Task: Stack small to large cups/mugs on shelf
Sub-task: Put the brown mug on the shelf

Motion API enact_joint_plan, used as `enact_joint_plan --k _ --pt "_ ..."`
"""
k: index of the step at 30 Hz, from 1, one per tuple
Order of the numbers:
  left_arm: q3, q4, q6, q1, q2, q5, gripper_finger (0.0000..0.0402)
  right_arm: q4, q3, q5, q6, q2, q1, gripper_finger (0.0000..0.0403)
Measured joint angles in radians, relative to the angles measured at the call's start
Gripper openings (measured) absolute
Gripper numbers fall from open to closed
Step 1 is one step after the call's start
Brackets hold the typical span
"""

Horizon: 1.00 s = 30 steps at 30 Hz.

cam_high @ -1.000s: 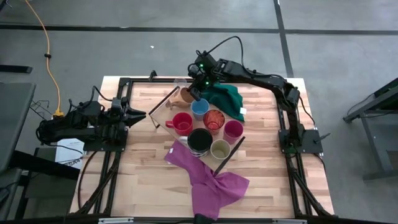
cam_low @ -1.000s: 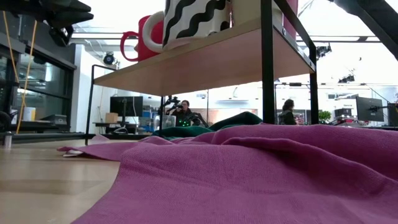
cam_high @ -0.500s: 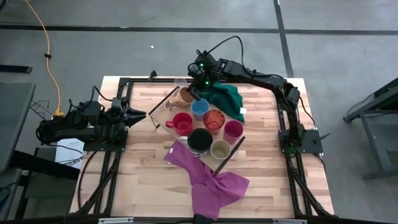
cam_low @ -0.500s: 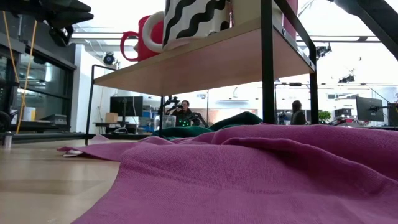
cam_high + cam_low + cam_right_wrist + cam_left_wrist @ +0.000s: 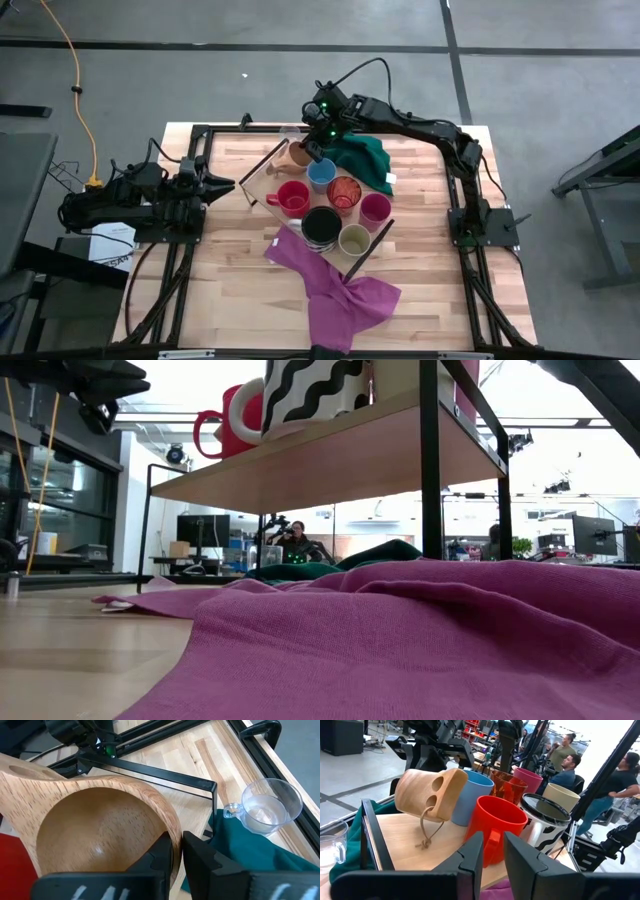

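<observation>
Our right gripper pinches the rim of the round tan wooden cup, tilted on the long light wooden shelf. Six cups stand there. The small clear glass cup waits beside the shelf. Our left gripper rests, narrow, empty.

background person farther right, behind shelf post

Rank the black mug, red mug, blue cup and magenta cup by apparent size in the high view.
1. black mug, widest opening
2. red mug
3. magenta cup and blue cup: too alike to separate; the right arm also hangs close over the blue cup.
</observation>
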Motion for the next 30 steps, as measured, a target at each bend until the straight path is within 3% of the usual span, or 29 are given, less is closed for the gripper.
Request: enact_joint_plan --k 10,30 --pt "0.0 0.0 0.0 0.0 0.0 0.0 0.0065 0.004 0.001 -0.006 0.001 0.0 0.0 0.0065" --pt "0.0 -0.003 -0.001 0.0 0.001 0.0 0.0065 0.09 0.001 0.012 0.039 0.0 0.0 0.0067"
